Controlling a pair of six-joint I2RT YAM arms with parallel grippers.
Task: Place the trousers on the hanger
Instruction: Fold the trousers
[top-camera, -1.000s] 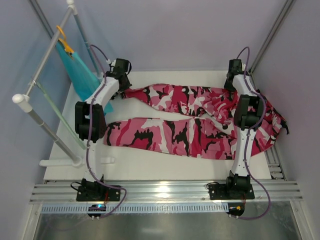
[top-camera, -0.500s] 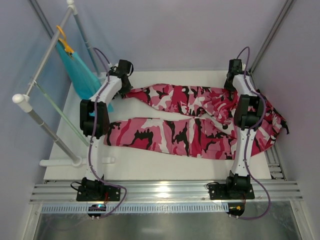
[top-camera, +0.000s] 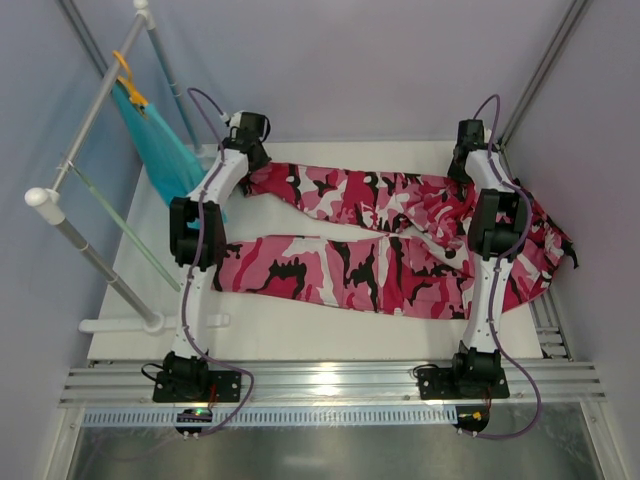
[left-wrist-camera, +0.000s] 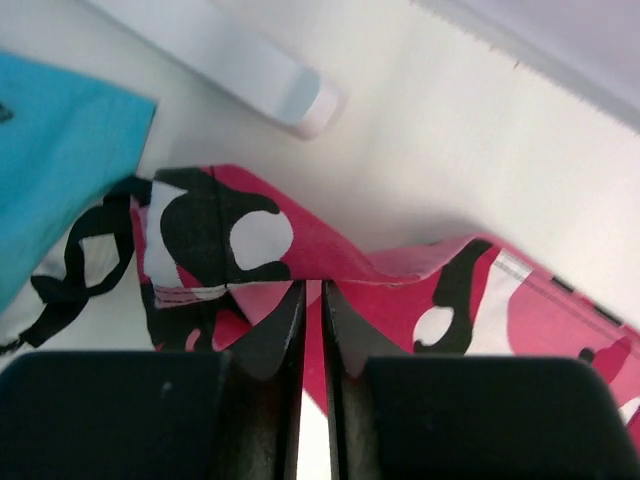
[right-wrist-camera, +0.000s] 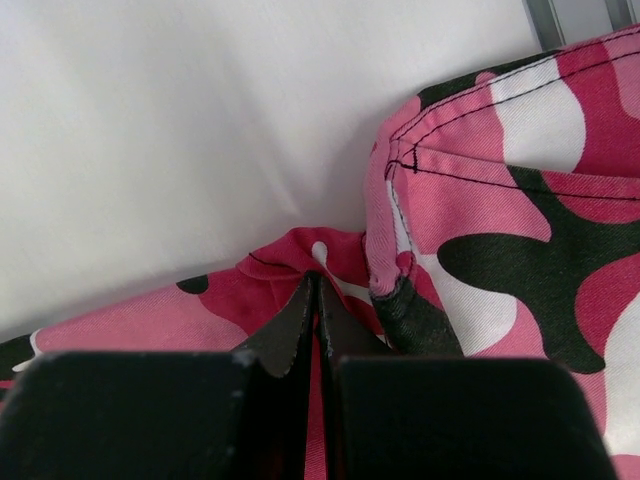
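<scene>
The pink camouflage trousers (top-camera: 380, 230) lie spread across the white table, legs pointing left and waist at the right. My left gripper (top-camera: 248, 150) is at the end of the far leg, and in the left wrist view its jaws (left-wrist-camera: 312, 290) are shut on the folded hem of the trousers (left-wrist-camera: 400, 300). My right gripper (top-camera: 465, 160) is at the far edge of the waist, shut (right-wrist-camera: 318, 280) on a raised fold of the trousers (right-wrist-camera: 500, 250). The thin mint-green hanger (top-camera: 125, 228) hangs from the rack at the left, apart from both grippers.
A white tube rack (top-camera: 90, 110) stands along the left side, with a teal garment (top-camera: 165, 150) on an orange hanger (top-camera: 128, 80). The teal cloth (left-wrist-camera: 50, 150) and a white rack foot (left-wrist-camera: 250, 60) lie close to my left gripper. Walls close in at the back.
My left arm has moved toward the back and slightly right, pulling the end of the far trouser leg with it. The right arm has held still.
</scene>
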